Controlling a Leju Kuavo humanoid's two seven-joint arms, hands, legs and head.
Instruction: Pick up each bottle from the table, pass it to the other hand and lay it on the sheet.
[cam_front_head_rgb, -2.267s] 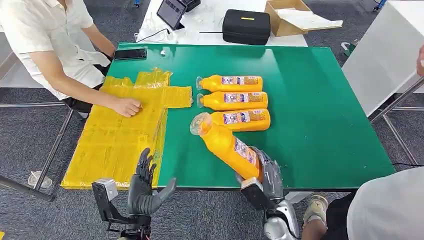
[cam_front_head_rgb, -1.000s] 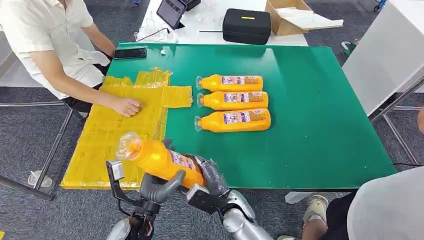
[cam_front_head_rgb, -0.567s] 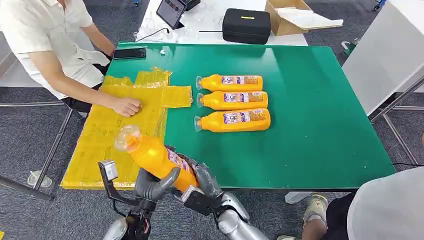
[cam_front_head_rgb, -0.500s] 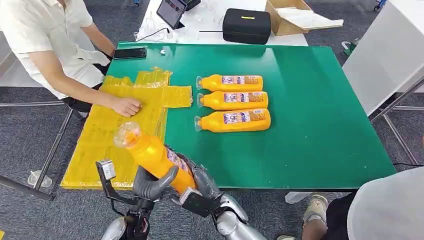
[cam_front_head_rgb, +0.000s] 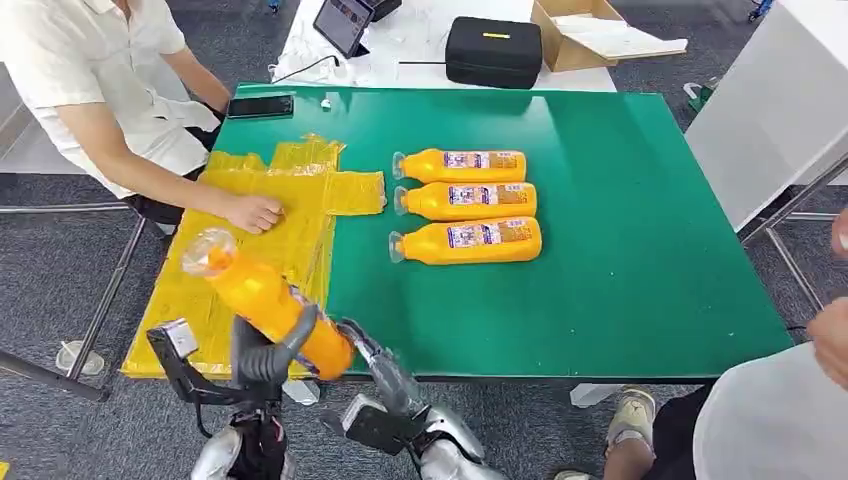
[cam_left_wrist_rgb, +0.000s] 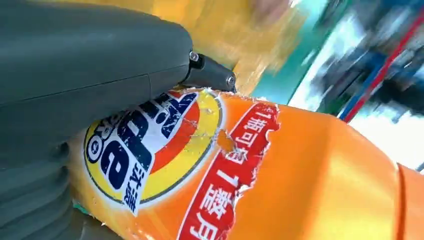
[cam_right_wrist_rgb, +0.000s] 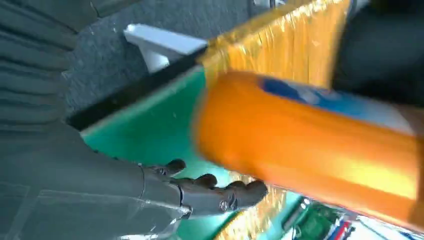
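The left hand (cam_front_head_rgb: 268, 352) grasps the lower part of an orange bottle (cam_front_head_rgb: 262, 298), fingers wrapped around its body; the bottle tilts with its clear cap end up and away from the robot, raised over the near edge of the yellow sheet (cam_front_head_rgb: 232, 262). In the left wrist view the fingers press against the bottle's torn label. The right hand (cam_front_head_rgb: 375, 372) sits just beside the bottle's base, fingers extended and apart, holding nothing; the right wrist view shows its fingers (cam_right_wrist_rgb: 220, 192) straightened just clear of the bottle's side, over the green table (cam_front_head_rgb: 620, 230) near its front edge. 3 more orange bottles lie on their sides in a row on the table to the right of the sheet: the far one (cam_front_head_rgb: 460, 165), the middle one (cam_front_head_rgb: 466, 201) and the near one (cam_front_head_rgb: 467, 241), caps toward the sheet. A person in a white shirt sits at the far left with a hand (cam_front_head_rgb: 254, 213) resting on the sheet.
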